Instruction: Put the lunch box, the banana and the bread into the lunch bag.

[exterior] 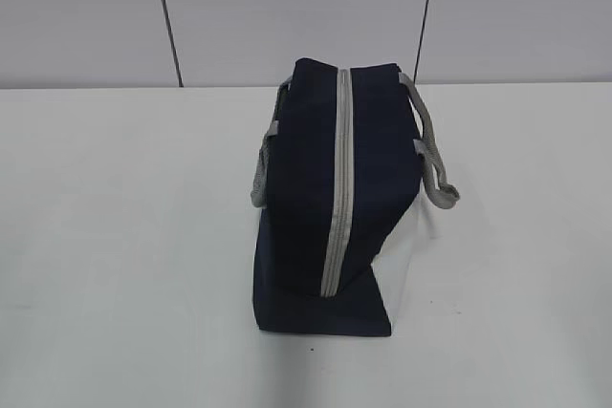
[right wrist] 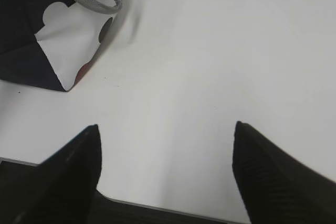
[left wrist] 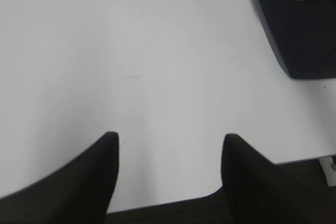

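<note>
We see the navy-blue fabric lunch bag (exterior: 311, 198) with its grey zipper (exterior: 338, 179) closed and grey webbing handles (exterior: 432, 155) standing mid-way on the white table (exterior: 115, 236), while our left gripper (left wrist: 170, 145) and right gripper (right wrist: 165, 135) hover apart from it, jaws spread, holding nothing

- Your exterior view looks down at a slant across the table (exterior: 115, 236) toward the back wall, bag (exterior: 306, 188) centred.
- Your left wrist view hangs low over the near edge, catching the bag's corner at upper right.
- Your right wrist view does likewise, bag at upper left.
</note>
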Action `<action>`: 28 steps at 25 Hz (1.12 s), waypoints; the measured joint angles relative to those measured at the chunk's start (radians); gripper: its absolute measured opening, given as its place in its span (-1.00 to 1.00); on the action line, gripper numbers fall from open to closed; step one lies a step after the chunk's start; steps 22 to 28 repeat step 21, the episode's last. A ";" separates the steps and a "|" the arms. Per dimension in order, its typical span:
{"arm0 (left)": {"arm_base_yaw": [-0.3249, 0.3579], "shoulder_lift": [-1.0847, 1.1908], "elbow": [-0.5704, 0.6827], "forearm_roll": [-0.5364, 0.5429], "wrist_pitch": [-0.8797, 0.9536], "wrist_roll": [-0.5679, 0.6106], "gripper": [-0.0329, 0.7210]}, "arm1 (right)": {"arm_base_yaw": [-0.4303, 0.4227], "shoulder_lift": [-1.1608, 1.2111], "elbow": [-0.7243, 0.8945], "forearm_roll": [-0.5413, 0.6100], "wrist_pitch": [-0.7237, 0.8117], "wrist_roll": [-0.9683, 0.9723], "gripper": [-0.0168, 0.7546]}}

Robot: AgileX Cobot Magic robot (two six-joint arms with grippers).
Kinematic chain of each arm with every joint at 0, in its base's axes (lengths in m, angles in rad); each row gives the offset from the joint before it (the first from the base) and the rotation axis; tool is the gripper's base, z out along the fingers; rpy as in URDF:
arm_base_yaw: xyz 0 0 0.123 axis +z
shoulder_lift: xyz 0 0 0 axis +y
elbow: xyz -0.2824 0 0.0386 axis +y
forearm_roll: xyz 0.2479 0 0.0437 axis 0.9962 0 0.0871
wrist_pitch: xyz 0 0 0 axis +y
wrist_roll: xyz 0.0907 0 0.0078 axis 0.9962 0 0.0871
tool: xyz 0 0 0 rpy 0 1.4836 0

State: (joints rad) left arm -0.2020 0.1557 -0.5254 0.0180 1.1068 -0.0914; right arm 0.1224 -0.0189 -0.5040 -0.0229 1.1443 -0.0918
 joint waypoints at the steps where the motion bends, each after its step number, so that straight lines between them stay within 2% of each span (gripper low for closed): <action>1: 0.000 0.000 0.000 0.000 -0.001 0.000 0.23 | 0.000 0.000 0.000 0.000 0.000 0.000 0.54; 5: 0.022 -0.010 0.001 -0.001 -0.001 0.000 0.21 | -0.017 0.000 0.000 0.000 0.000 0.002 0.54; 12: 0.078 -0.105 0.001 -0.001 -0.001 0.000 0.16 | -0.108 0.000 0.000 0.000 0.000 0.002 0.54; 19: 0.129 -0.171 0.001 -0.001 0.000 0.000 0.16 | -0.112 0.000 0.000 0.000 0.000 0.002 0.54; 28: 0.132 -0.171 0.001 -0.001 0.000 0.000 0.16 | -0.112 0.000 0.002 0.000 0.000 0.002 0.54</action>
